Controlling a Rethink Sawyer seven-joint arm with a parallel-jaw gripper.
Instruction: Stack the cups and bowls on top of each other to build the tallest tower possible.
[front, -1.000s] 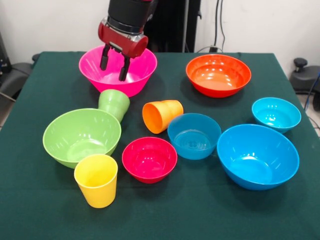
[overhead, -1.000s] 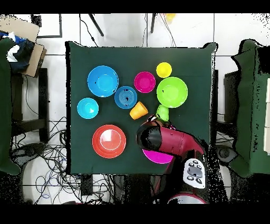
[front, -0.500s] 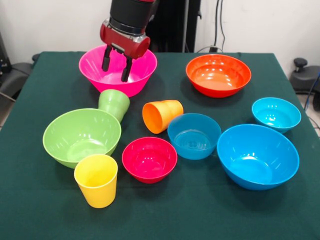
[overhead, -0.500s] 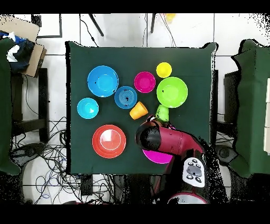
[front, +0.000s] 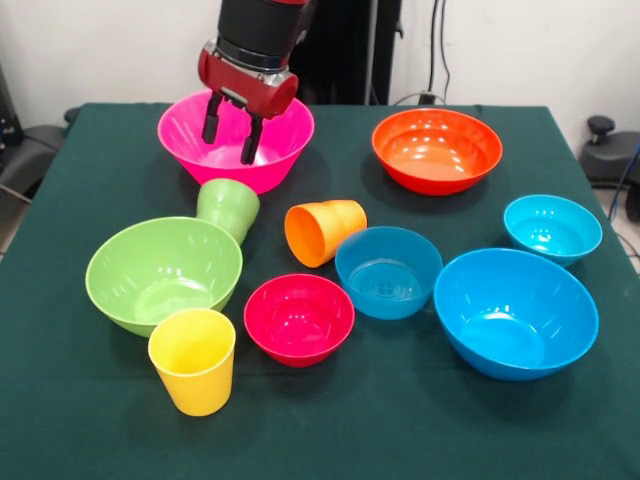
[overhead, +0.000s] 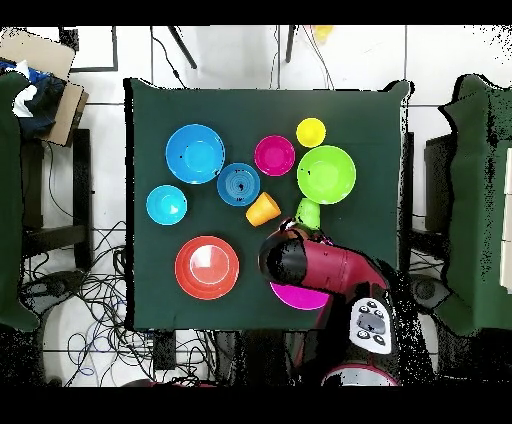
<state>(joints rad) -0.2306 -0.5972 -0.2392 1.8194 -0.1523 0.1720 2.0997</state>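
The tool (front: 231, 134) is sitting at the same height as a second ago, hanging empty over the pink bowl (front: 270, 158) with its two fingers spread apart. The green cup (front: 229, 207) is lying just in front of that bowl, leaning on the light green bowl (front: 160, 272) on the desk (front: 400, 420).

Seven bowls sit upright, unstacked — pink bowl (front: 236, 150) farthest back. Green cup (front: 229, 207) tipped over, orange cup (front: 324, 231) on its side, yellow cup (front: 193, 360) upright.
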